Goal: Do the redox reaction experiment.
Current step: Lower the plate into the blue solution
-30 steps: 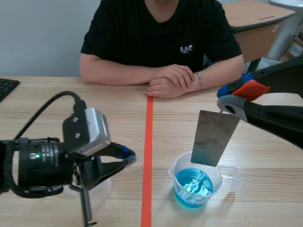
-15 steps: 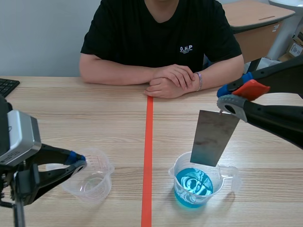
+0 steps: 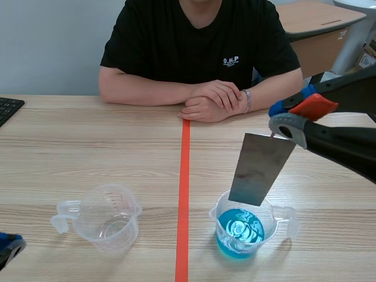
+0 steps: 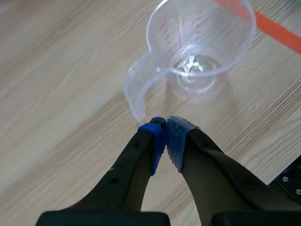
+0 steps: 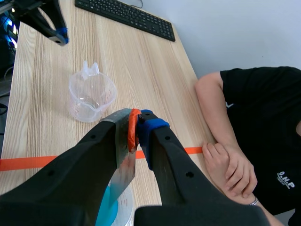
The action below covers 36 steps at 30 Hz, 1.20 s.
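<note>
Since the earlier frames, we record that the left arm has drawn back off the table: it stood over the empty measuring cup (image 3: 109, 217), and now only the tip of the left gripper (image 3: 7, 247) shows at the near left corner. The steel plate (image 3: 261, 168) has shifted slightly toward the tape line (image 3: 184, 194).

Left side: in the left wrist view the left gripper's blue pads meet with nothing between them, just short of the empty cup's handle. We judge this arm to be parked clear, so that the cup stands free and the working side is unobstructed. The cup is clear plastic with red graduations, upright, and shows only a wet sheen at its base.

Right of the tape line stands the cup of blue solution (image 3: 241, 228), upright, with its handle pointing away from the line. The plate hangs over its mouth, tilted, lower edge level with the rim and not yet in the liquid as far as we can tell.

The right gripper (image 3: 292, 118) pinches the plate by its upper corner, fingers closed on it. We judge the high grip keeps the pads out of the solution and leaves most of the plate free to dip. The plate is flat, grey and dull, with faint mottling.

A person (image 3: 200, 47) sits across the table, hands folded.
</note>
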Tool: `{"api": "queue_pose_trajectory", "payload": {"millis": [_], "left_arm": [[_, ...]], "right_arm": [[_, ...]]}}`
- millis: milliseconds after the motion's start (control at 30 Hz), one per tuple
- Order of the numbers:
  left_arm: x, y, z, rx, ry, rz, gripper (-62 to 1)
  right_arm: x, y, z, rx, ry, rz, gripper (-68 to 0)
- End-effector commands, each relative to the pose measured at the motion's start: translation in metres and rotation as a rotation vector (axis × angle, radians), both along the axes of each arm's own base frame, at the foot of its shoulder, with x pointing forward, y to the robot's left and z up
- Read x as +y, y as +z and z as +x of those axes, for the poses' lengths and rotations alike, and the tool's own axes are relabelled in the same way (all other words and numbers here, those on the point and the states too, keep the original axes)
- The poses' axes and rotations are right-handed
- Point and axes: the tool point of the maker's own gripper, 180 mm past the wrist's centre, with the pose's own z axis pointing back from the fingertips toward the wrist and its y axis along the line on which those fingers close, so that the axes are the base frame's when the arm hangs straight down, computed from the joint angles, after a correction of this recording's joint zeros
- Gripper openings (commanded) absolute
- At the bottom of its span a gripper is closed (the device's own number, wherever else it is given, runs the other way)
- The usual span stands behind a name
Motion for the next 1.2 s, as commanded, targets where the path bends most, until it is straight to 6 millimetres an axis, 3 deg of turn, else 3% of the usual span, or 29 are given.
{"api": "queue_pose_trajectory", "payload": {"millis": [0, 233, 433, 1167], "left_arm": [[-0.005, -0.002, -0.007, 0.013, 0.024, -0.027, -56.4], [0.002, -0.026, -0.040, 0.141, 0.163, -0.018, -56.5], [0.003, -0.038, -0.058, 0.210, 0.265, -0.023, -56.5], [0.003, -0.041, -0.060, 0.226, 0.280, -0.021, -56.5]], "right_arm": [[0.000, 0.003, 0.001, -0.002, 0.004, 0.028, -65.9], [-0.001, -0.008, 0.001, 0.016, 0.016, 0.030, -65.8], [-0.001, -0.015, 0.006, 0.020, 0.018, 0.035, -65.8], [0.005, -0.084, 0.030, 0.124, -0.024, 0.033, -65.8]]}}
